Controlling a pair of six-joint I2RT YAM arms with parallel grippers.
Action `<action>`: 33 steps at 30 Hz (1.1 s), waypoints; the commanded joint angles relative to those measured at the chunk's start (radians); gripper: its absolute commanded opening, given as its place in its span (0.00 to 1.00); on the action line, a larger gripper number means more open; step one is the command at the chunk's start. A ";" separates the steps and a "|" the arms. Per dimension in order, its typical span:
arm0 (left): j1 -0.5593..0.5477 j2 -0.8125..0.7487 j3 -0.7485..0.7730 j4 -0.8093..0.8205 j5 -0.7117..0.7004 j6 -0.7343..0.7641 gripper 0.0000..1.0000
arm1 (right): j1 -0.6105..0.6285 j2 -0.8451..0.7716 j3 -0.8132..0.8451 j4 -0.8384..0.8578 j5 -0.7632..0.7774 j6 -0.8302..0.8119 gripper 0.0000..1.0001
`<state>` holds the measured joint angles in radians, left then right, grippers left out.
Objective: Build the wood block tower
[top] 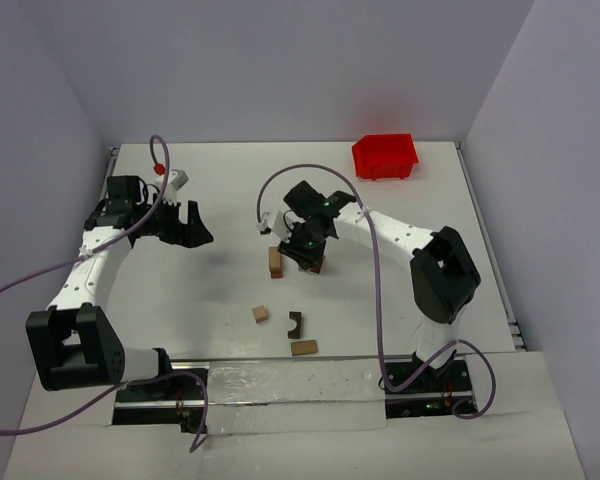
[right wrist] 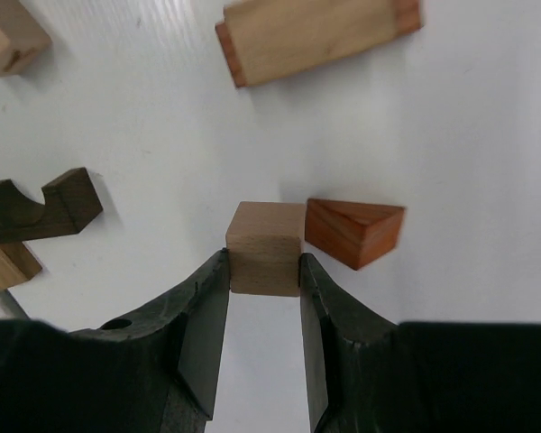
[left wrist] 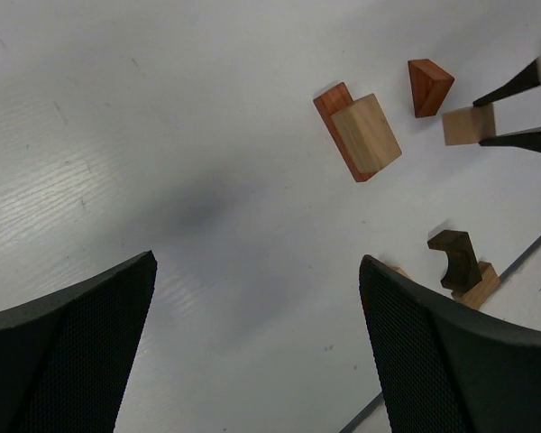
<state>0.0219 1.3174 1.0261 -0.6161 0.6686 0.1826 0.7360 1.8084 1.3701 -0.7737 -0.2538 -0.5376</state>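
- Right wrist view: the right gripper [right wrist: 263,271] is closed on a light wooden cube [right wrist: 264,244], one finger against each side face. I cannot tell whether the cube rests on the table [right wrist: 487,135] or hangs just above it.
- A red-brown wedge [right wrist: 354,232] sits just beside the cube, on its right in this view, but clear of it.
- The tower's start [right wrist: 316,36], a pale bar lying on a red-brown bar, lies ahead of the fingertips, up the frame. Its long axis runs across the line of reach.
- From overhead, that stack is just to the robot's left of the right gripper. The left gripper [top: 192,225] hangs well apart from it, spread wide and holding nothing.
- The right arm is the nearer one and already has a block, so the coming move is probably a lift and a short carry forward onto the pale bar's top face, clearing the wedge.
- The dark arch block [right wrist: 36,207] lies off to the side, out of that path.
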 commanded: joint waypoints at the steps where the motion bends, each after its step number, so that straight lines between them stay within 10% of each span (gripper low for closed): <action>1: 0.041 0.022 0.060 -0.017 0.117 -0.005 0.99 | 0.014 -0.026 0.257 -0.193 -0.031 -0.167 0.00; 12: 0.101 0.043 0.048 0.017 0.184 -0.032 0.99 | 0.057 0.291 0.783 -0.476 -0.039 -0.277 0.00; 33: 0.216 0.129 0.051 0.027 0.336 -0.025 0.99 | 0.065 0.410 0.819 -0.434 -0.062 -0.297 0.00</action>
<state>0.2356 1.4677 1.0779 -0.6267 0.9616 0.1428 0.7944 2.2114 2.1920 -1.2296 -0.2972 -0.8314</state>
